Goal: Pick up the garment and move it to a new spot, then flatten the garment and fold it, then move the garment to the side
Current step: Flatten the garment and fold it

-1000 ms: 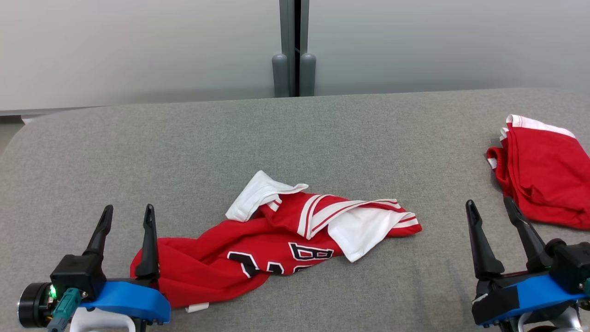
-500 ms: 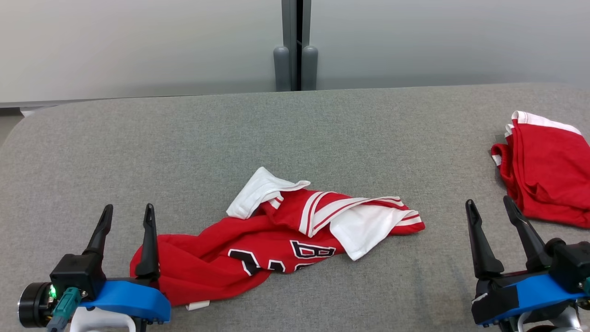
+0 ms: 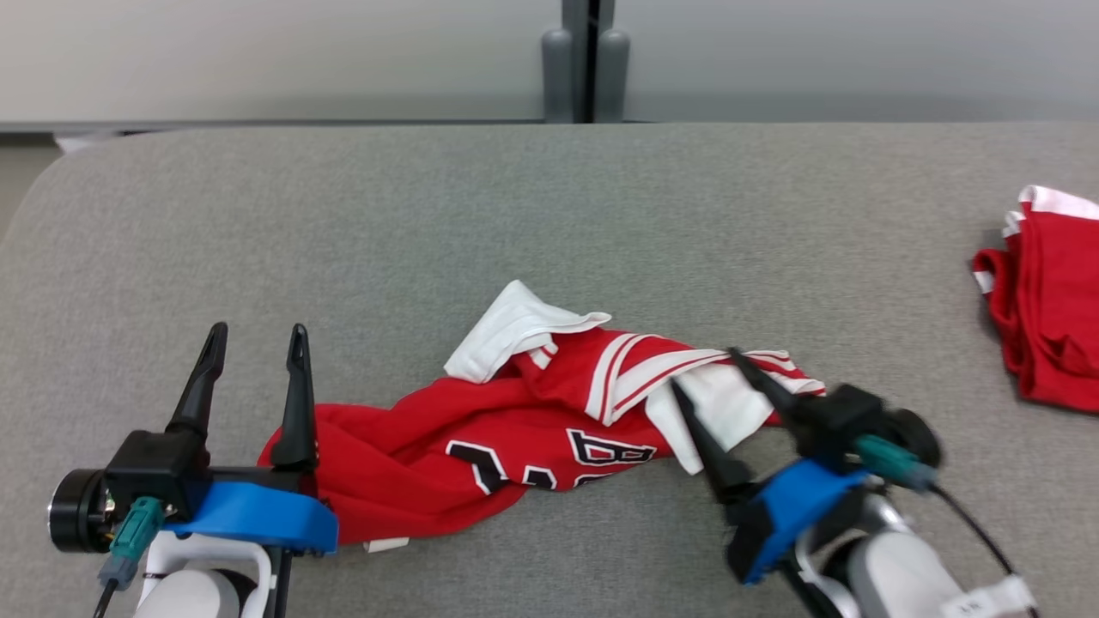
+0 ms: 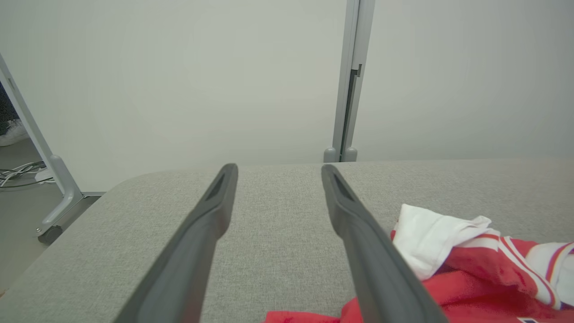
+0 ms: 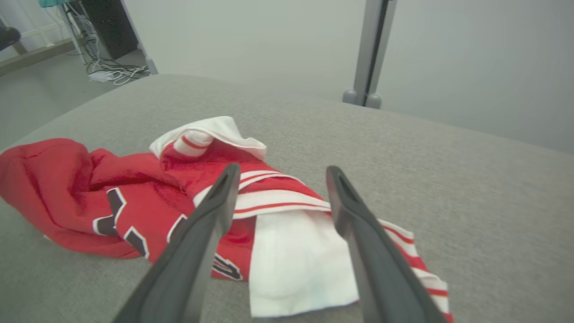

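Observation:
The garment [image 3: 403,463] is a crumpled red jersey with white panels, striped trim and black numbers, lying on the grey padded table [image 3: 429,215] near its front middle. My left gripper [image 3: 256,335] stands open at the garment's left end, its right finger raised in front of the red cloth's edge in the head view. My right gripper [image 3: 704,369] is open and tilted left, its fingers over the white flap at the garment's right end. In the right wrist view the gripper [image 5: 280,170] straddles the striped trim and white flap of the garment [image 5: 67,179]. The left wrist view has the garment [image 4: 471,269] at the lower right of the open fingers [image 4: 276,168].
A second red and white garment [image 3: 1052,300] lies folded at the table's right edge. A grey partition post [image 3: 588,60] stands behind the table. Beyond the table's left end are floor, a frame leg [image 4: 54,170] and cables [image 5: 116,72].
My right gripper has swung left and forward from the lower right corner to the garment's right end. The head camera has tipped down and shifted. My left gripper has held still.

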{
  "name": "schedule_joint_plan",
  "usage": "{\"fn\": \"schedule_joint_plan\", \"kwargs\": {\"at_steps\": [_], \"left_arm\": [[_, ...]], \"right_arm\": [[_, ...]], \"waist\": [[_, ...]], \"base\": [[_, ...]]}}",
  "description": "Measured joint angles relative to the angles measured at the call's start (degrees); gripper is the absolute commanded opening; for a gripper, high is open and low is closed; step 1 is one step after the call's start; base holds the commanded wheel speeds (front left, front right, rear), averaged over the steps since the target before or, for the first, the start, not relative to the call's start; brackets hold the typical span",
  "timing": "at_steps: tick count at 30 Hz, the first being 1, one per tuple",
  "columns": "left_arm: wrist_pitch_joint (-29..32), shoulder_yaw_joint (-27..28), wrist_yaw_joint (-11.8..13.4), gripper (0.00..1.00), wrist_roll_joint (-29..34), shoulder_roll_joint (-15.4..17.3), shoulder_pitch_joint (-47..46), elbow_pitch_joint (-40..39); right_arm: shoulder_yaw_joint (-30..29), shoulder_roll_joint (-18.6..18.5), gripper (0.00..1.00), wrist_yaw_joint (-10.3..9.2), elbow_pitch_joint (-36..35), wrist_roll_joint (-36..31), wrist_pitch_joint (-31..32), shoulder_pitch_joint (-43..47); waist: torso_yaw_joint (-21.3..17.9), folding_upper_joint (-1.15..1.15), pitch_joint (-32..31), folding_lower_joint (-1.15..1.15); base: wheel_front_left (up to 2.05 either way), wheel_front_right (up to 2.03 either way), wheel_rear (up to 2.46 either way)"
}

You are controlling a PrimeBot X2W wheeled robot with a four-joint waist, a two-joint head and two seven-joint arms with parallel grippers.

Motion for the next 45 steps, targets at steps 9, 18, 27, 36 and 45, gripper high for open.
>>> {"fn": "schedule_joint_plan", "kwargs": {"at_steps": [9, 18, 27, 36, 45], "left_arm": [[-2.02, -1.54, -1.18, 1.00, 0.10, -2.30, -3.70, 2.44], [-3.53, -2.11, -1.96, 1.00, 0.00, -3.31, -4.93, 4.54], [-4.13, -2.08, -1.96, 1.00, -0.08, -3.14, -5.10, 4.98], [-4.30, -2.75, -2.21, 1.00, -0.07, -3.22, -5.89, 5.01], [-4.65, -2.91, -2.37, 1.00, -0.08, -3.20, -6.37, 5.76]], "right_arm": [[13.35, 1.78, 1.00, 0.00, 14.47, 3.18, -1.14, -13.62], [14.52, 3.02, 0.00, 0.00, 23.59, 4.22, -2.29, -19.81], [4.14, 0.88, 0.00, 0.00, 24.06, 4.50, -5.39, -21.17], [-7.72, -4.24, 0.00, 0.01, 28.81, 4.68, -7.48, -22.20], [-14.12, -6.15, 1.00, 0.01, 35.71, 5.44, -13.70, -21.79]], "waist": [[4.66, 0.00, 3.85, 0.00], [6.46, 0.00, 5.43, 0.00], [4.83, 0.00, 4.97, -0.01], [4.21, 0.00, 5.99, 0.00], [4.09, 0.00, 6.52, 0.00]], "base": [[0.00, 0.00, 0.00], [0.00, 0.00, 0.00], [0.00, 0.00, 0.00], [0.00, 0.00, 0.00], [0.00, 0.00, 0.00]]}}
